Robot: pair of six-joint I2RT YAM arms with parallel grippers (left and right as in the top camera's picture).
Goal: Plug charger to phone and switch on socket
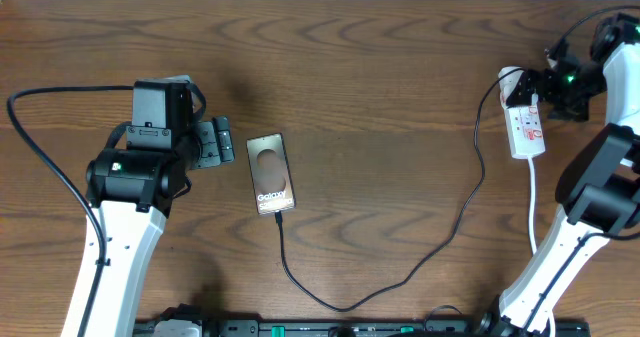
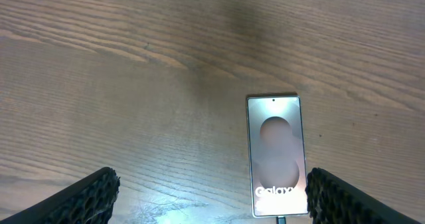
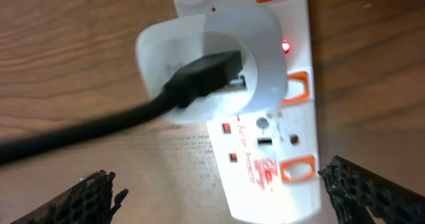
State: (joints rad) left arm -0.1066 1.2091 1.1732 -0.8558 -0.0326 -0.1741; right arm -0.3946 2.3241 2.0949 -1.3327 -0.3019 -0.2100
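Phone (image 1: 271, 173): flat, screen up, left of centre on table (image 1: 380, 67) | charger (image 1: 400, 277): tip at phone's near end, cable looping right to white adapter (image 3: 206, 71) in socket (image 1: 526, 127), far right, red lamp (image 3: 286, 46) lit | left gripper (image 1: 222, 142): high above table, left of phone, fingers spread, empty | right gripper (image 3: 229, 197): over socket, fingers spread, empty

Phone (image 1: 270, 173) near ctr, charger (image 1: 344, 307) fr. its near end over to socket (image 1: 526, 127) at far R
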